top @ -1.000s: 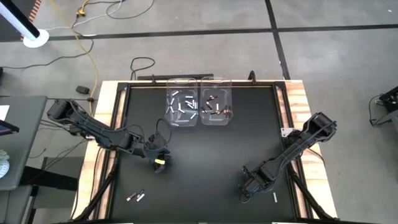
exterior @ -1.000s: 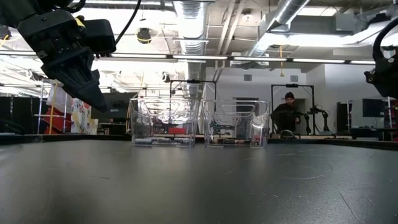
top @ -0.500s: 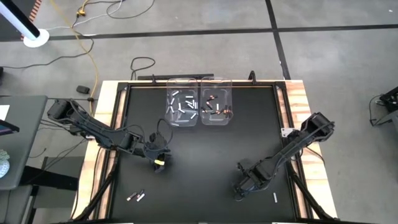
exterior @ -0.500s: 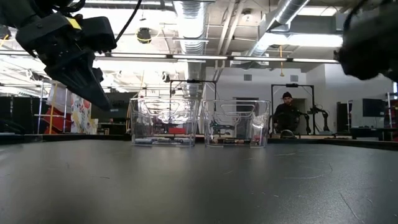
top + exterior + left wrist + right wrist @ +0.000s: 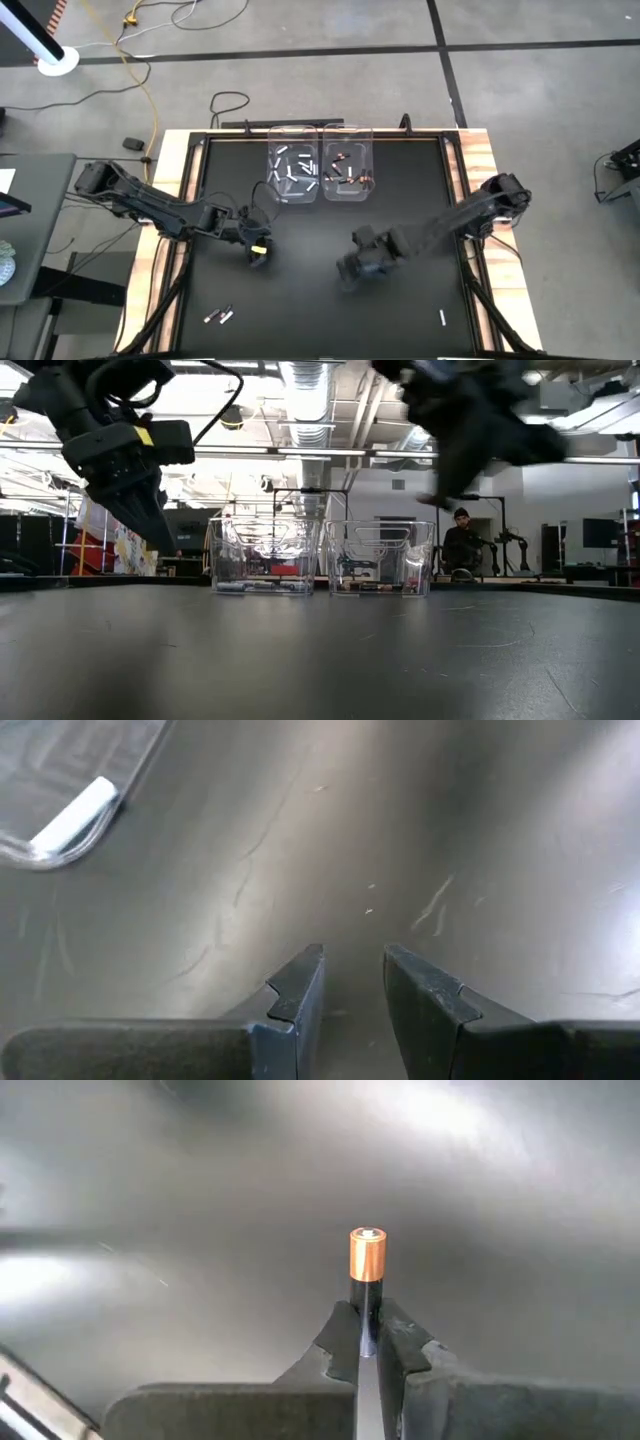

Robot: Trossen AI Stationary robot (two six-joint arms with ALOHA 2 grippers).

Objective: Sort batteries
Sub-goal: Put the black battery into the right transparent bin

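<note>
Right pincer [image 5: 368,1342]: we see it pinching a copper-topped black cylindrical battery [image 5: 367,1270], above mid tabletop [image 5: 320,300].
Left pincer [image 5: 352,982]: slightly spread, holding nothing, we note.
Sorted batteries: inside two clear plastic bins [image 5: 320,162] at the tabletop's far edge.

**Blur, crops and tiny cylinders**

The right gripper [image 5: 352,268] is smeared in the high view and a dark blur in the low view. In the right wrist view, its fingers [image 5: 340,1342] hide the lower end of the copper-topped battery [image 5: 367,1275]. The loose batteries [image 5: 218,316] at seven o'clock are too small to type. A clear bin with a white battery [image 5: 72,817] inside is cropped.
</note>
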